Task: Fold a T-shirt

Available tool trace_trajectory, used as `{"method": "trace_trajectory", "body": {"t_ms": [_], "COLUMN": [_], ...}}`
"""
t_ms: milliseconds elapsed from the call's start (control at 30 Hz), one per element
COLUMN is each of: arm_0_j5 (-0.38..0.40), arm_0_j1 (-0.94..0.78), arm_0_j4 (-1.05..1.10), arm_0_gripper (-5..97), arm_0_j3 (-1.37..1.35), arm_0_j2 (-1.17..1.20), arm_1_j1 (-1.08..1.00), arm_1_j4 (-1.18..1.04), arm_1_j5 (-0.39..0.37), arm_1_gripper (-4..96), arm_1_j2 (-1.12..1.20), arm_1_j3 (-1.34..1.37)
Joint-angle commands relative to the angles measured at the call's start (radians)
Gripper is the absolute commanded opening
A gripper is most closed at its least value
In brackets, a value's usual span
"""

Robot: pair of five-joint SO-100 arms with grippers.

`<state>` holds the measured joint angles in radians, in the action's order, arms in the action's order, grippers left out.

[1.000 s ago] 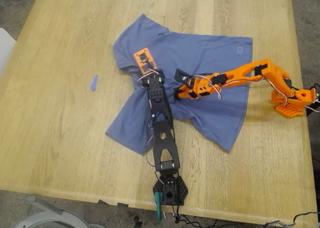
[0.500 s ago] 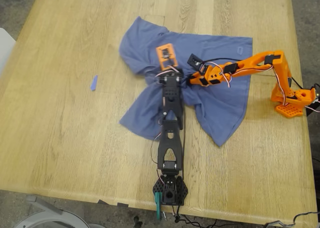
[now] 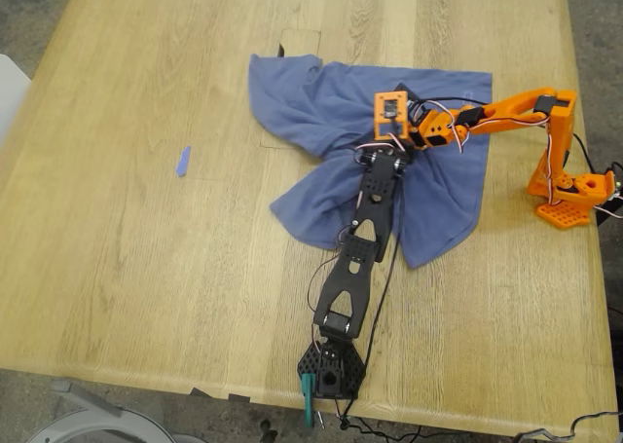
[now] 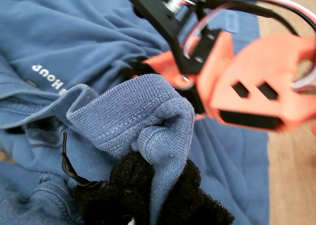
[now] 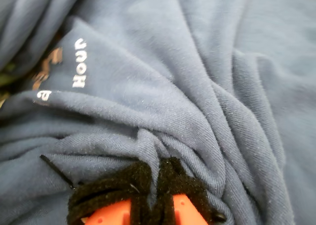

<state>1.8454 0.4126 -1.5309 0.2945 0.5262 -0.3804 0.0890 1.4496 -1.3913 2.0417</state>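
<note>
Slate-blue cotton T-shirt (image 3: 341,112), bunched mid-table on the light wooden table (image 3: 117,248); white chest lettering partly legible, "Hour". Ribbed hem pinched in my first gripper (image 4: 158,185); fold clamped by my second gripper (image 5: 155,185). Small blue scrap (image 3: 182,161) well apart.

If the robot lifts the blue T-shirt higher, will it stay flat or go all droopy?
Probably droopy: the T-shirt already lies bunched in soft folds on the table. It likely bends anywhere, since a ribbed edge crumples inside my first pincer. It seems unlikely to slip, as my second pincer pinches a ridge tightly.
</note>
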Motion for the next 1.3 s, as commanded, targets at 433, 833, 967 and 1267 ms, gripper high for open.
{"method": "trace_trajectory", "body": {"t_ms": [433, 833, 967, 1267], "arm_0_j5": [-0.005, 0.003, 0.003, -0.021], "arm_0_j1": [0.368, 0.422, 0.448, 0.453], "arm_0_j4": [0.16, 0.252, 0.27, 0.265], "arm_0_gripper": [0, 0, 0, 19], "arm_0_j3": [0.037, 0.038, 0.038, 0.035], "arm_0_j2": [-0.048, -0.287, -0.336, -0.376], "arm_1_j1": [-0.034, -0.032, -0.044, -0.044], "arm_1_j4": [0.017, 0.015, 0.028, 0.04], "arm_1_j5": [-0.009, -0.011, -0.011, -0.014], "arm_1_gripper": [0.1, 0.1, 0.1, 0.1], "arm_1_j2": [-0.089, -0.118, -0.127, -0.137], "arm_1_j3": [-0.003, 0.025, 0.049, 0.083]}}
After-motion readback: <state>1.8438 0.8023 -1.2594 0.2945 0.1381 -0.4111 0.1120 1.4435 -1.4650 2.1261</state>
